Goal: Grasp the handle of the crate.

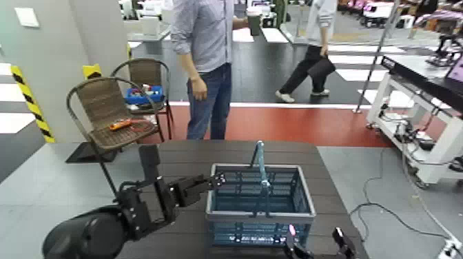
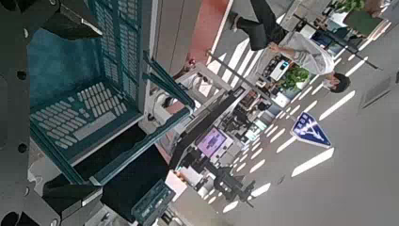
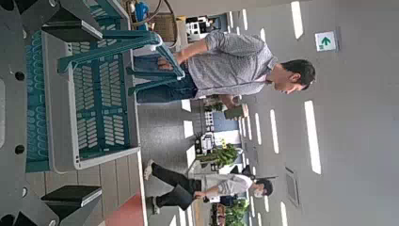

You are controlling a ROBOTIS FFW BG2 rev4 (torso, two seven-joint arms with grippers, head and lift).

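Observation:
The teal-blue crate (image 1: 260, 200) with mesh sides and a grey rim stands on the dark slatted table (image 1: 179, 155). Its thin teal handle (image 1: 260, 164) stands upright over the crate's middle. My left gripper (image 1: 219, 182) is open, at the crate's left rim near its far corner, apart from the handle. The left wrist view shows the crate (image 2: 80, 104) between its fingers (image 2: 80, 19) and the handle strip (image 2: 141, 151) beyond. My right gripper (image 1: 318, 244) is open, in front of the crate's near right corner. Its wrist view shows the crate (image 3: 94, 108) and the arched handle (image 3: 122, 42).
A person in a grey shirt (image 1: 205, 55) stands just behind the table. Two wicker chairs (image 1: 110, 110) stand at the back left, holding a bright-blue box (image 1: 143, 94) and an orange tool (image 1: 120, 125). A white bench (image 1: 420, 103) with cables is at the right.

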